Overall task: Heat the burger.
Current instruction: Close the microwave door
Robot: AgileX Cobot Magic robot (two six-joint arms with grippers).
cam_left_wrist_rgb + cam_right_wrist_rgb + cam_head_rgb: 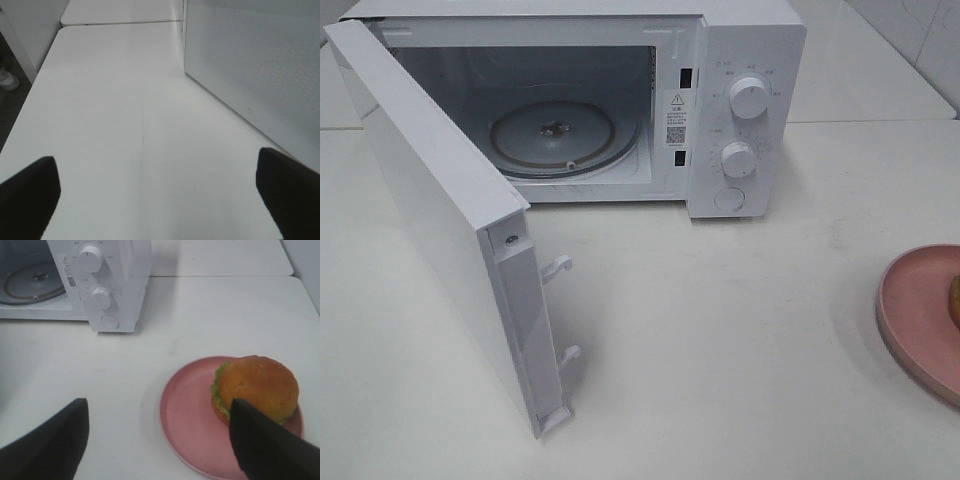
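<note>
Here, the microwave stands with its door swung wide and the turntable bare, so the step in hand looks like fetching the burger. It sits on a pink plate at the table's right edge, well apart from the oven. The right gripper hovers above the plate, jaws apart and empty; the left gripper, jaws also spread wide, hangs by the door. Next, likely: lower onto the bun and close gently.

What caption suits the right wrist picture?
Open right gripper above burger on pink plate, microwave open beyond.
</note>
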